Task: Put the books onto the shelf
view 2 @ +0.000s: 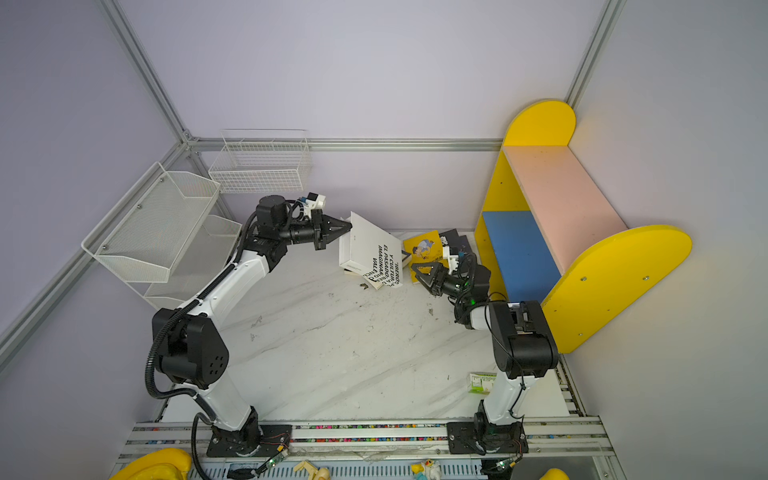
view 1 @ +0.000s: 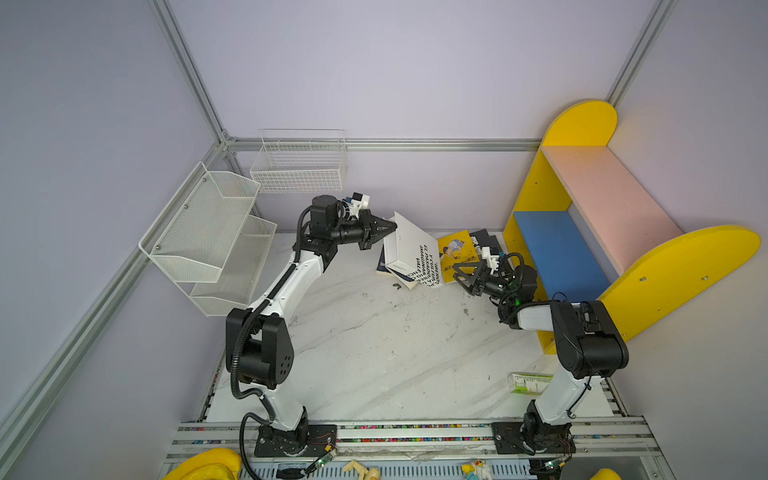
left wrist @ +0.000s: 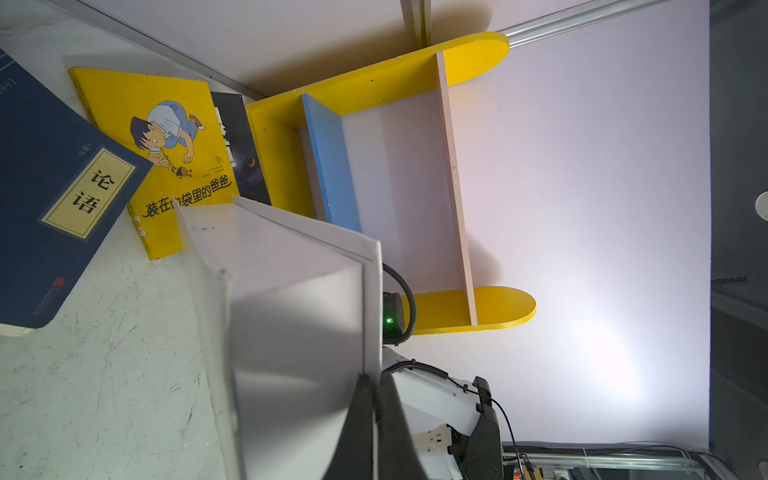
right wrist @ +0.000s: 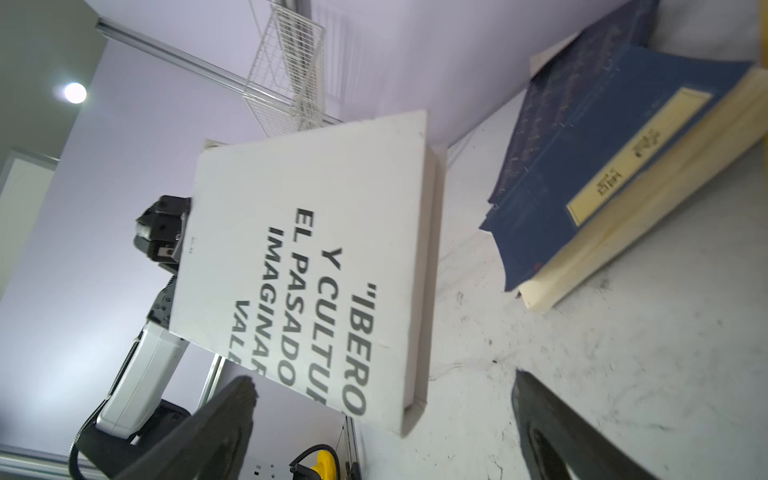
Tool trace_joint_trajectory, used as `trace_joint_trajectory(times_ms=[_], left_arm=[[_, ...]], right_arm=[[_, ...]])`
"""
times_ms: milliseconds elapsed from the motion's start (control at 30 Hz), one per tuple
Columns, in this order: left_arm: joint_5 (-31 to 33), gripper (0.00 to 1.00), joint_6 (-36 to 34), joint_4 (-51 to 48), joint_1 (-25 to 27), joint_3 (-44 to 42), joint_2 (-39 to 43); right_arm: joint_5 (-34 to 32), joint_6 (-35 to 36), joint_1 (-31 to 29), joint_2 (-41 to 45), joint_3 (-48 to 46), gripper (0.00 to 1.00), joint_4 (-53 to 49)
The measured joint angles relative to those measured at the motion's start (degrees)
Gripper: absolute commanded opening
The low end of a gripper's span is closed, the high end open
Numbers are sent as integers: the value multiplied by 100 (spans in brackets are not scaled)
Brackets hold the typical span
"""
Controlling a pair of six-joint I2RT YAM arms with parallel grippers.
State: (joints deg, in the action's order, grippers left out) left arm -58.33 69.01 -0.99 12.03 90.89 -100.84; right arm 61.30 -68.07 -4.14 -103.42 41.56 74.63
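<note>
1. White book: centre of both top views, tilted, with its lower edge over a navy book.
2. Left gripper: jaws together, clamped on the white book's upper edge.
3. Right gripper: jaws wide apart, just beside the white book's lower right corner.
4. Yellow book and dark books: flat on the table, right of centre, near the shelf.

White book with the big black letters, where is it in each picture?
Both top views: the white book, middle, tilted, its edge pinched by the left hand.
Left wrist: close up, edge-on, before the shelf.
Right wrist: middle, letters showing.
Shared landmark: the navy book lying beside it, clear in both wrist views.
</note>
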Motion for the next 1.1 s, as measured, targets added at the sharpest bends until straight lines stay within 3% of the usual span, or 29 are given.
trace_joint_trajectory(times_ms=[200, 367, 533, 567, 633, 667, 767, 867, 933, 1100], left_arm=[[-330, 0, 584, 472, -105, 50, -44], [-485, 0, 944, 844, -114, 243, -44], [-529, 0, 708, 688, -188, 286, -42], [-485, 6, 481, 437, -236, 286, -39], [-275, 29, -125, -245, -367, 286, -20], [-52, 52, -643, -800, -459, 286, -7], [662, 75, -1840, -2142, -656, 282, 7], [1377, 82, -2680, -2894, -719, 66, 57], [1749, 83, -3047, -3185, -708, -197, 109], [2470, 89, -3477, -3392, -699, -905, 116]], right_arm=[[-94, -1309, -26, -870, 20, 97, 1180], [-103, -1672, -249, -1049, 142, 97, 1272], [-223, -1777, -448, -1182, 243, 93, 1567], [-269, -1773, -450, -1257, 225, 92, 1578], [-361, -1674, -452, -1327, 127, 92, 1552], [-393, -1484, -459, -1309, 70, 92, 1464], [-610, -389, -527, -857, 74, 97, 2], [-1088, 1261, -787, -162, 522, 97, -2273], [-1311, 2068, -1001, 83, 914, 97, -3195], [-1613, 2682, -1237, 35, 752, 97, -3595]])
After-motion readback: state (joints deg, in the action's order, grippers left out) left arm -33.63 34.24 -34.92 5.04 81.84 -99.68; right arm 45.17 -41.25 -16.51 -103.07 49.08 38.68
